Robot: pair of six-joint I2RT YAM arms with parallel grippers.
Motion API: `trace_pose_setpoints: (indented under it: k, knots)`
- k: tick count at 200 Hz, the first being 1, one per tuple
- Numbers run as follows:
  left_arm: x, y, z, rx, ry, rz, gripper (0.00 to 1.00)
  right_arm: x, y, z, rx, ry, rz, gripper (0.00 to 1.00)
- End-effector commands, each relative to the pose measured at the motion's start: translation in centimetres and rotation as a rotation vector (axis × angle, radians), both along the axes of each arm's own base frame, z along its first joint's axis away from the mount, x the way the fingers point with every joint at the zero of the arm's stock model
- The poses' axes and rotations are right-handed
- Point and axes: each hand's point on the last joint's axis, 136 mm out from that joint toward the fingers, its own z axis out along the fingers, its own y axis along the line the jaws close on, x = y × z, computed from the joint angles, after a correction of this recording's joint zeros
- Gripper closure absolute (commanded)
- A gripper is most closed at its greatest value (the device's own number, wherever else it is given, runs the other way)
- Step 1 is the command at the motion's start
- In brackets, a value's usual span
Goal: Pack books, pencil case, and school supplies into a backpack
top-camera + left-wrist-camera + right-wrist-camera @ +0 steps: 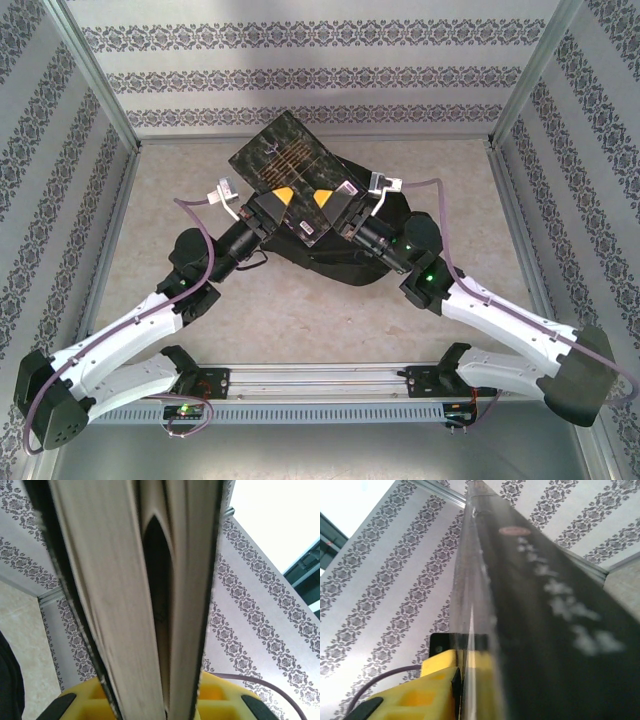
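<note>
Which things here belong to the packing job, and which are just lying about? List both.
Job: black book, gripped by left gripper and right gripper; backpack beneath it.
Not the job: table, front rail, patterned walls.

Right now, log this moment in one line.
left claw: gripping book | right claw: gripping book | book: held over backpack

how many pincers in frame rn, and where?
2. Left pincer grips the dark book's near left edge; right pincer is closed on its near right edge, both above the backpack. None seem hidden.
</note>
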Motion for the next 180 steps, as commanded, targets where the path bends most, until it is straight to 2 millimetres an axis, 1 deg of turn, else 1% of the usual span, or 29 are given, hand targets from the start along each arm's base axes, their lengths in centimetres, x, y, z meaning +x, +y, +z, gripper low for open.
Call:
trace_pose_setpoints:
  k: [1, 7, 17, 40, 49, 61, 69, 71, 74, 75, 79, 83, 84, 89, 92, 103, 104, 106, 120, 130, 134, 136, 139, 154, 160, 180]
  knots:
    - [-0.8, 0.6, 3.1, -0.02, -0.073, 0.024, 0.98, 0.3, -0.9, 1.1, 0.02, -0.001, -0.056, 0.91]
    - [-0.7, 0.6, 2.8, -0.005, -0.058, 0.032, 0.92, 0.5, -1.3, 0.7, 0.009, 0.008, -0.077, 0.94]
    - [-0.6, 0.8, 2.2, 0.034, -0.037, 0.046, 0.79, 0.7, -2.2, 0.0, -0.013, 0.03, -0.111, 0.98]
    - [-0.6, 0.4, 1.5, 0.157, -0.007, 0.041, 0.49, 1.3, -4.8, -1.6, -0.055, 0.06, -0.179, 1.0]
    - [-0.6, -0.1, 1.3, 0.221, -0.002, 0.028, 0.4, 1.4, -6.1, -2.5, -0.092, 0.078, -0.221, 1.0]
    - [-0.3, -0.8, 0.7, 0.306, 0.016, 0.011, 0.32, 1.5, -8.3, -3.8, -0.156, 0.099, -0.289, 1.0]
    - [0.0, -1.3, 0.1, 0.371, 0.032, 0.0, 0.29, 1.5, -9.9, -4.8, -0.204, 0.129, -0.338, 1.0]
    - [0.1, -1.5, -0.2, 0.39, 0.037, -0.004, 0.29, 1.6, -10.5, -5.3, -0.231, 0.147, -0.359, 1.0]
    - [0.3, -1.7, -0.2, 0.413, 0.037, -0.008, 0.28, 1.5, -11.3, -5.6, -0.25, 0.159, -0.38, 1.0]
    - [0.3, -1.7, -0.3, 0.422, 0.04, -0.01, 0.28, 1.6, -11.5, -5.3, -0.246, 0.152, -0.389, 1.0]
    - [0.5, -2.0, -0.7, 0.459, 0.048, -0.015, 0.27, 1.6, -12.4, -5.8, -0.278, 0.171, -0.415, 1.0]
    - [0.7, -2.3, -1.0, 0.497, 0.056, -0.022, 0.26, 1.5, -13.1, -6.0, -0.297, 0.177, -0.434, 1.0]
    - [0.8, -2.4, -1.1, 0.502, 0.056, -0.024, 0.26, 1.5, -13.6, -6.2, -0.313, 0.182, -0.446, 1.0]
    - [1.1, -2.8, -1.6, 0.554, 0.062, -0.038, 0.25, 1.4, -14.5, -6.5, -0.345, 0.192, -0.473, 1.0]
    - [1.2, -3.0, -1.8, 0.582, 0.061, -0.045, 0.25, 1.3, -15.4, -6.9, -0.379, 0.201, -0.498, 1.0]
    - [2.1, -4.1, -3.2, 0.692, 0.08, -0.078, 0.24, 0.8, -18.2, -7.4, -0.466, 0.218, -0.585, 1.0]
    - [2.1, -4.2, -3.3, 0.702, 0.081, -0.082, 0.24, 0.8, -18.2, -7.4, -0.466, 0.218, -0.585, 1.0]
    - [2.3, -4.4, -3.6, 0.722, 0.084, -0.09, 0.24, 0.7, -18.9, -7.6, -0.492, 0.223, -0.609, 1.0]
    - [3.3, -6.1, -5.4, 0.854, 0.092, -0.156, 0.24, -0.2, -22.2, -7.9, -0.589, 0.227, -0.716, 1.0]
    - [4.0, -7.4, -7.0, 0.942, 0.099, -0.215, 0.24, -0.8, -24.4, -8.0, -0.647, 0.242, -0.794, 1.0]
    - [4.4, -8.1, -7.8, 0.975, 0.105, -0.244, 0.24, -1.0, -25.1, -8.2, -0.664, 0.25, -0.817, 1.0]
    - [4.4, -8.4, -8.4, 0.993, 0.11, -0.261, 0.24, -1.2, -25.7, -8.2, -0.676, 0.257, -0.841, 1.0]
    - [4.6, -8.8, -8.8, 1.013, 0.107, -0.283, 0.24, -1.3, -26.3, -8.2, -0.692, 0.263, -0.863, 1.0]
    - [5.3, -11.0, -11.1, 1.132, 0.105, -0.371, 0.24, -2.4, -29.1, -8.5, -0.756, 0.316, -0.972, 1.0]
    - [5.2, -11.9, -12.1, 1.182, 0.096, -0.411, 0.22, -2.8, -30.0, -8.5, -0.776, 0.33, -1.009, 1.0]
    - [5.2, -14.7, -15.3, 1.329, 0.077, -0.524, 0.19, -3.7, -32.2, -8.1, -0.832, 0.35, -1.101, 1.0]
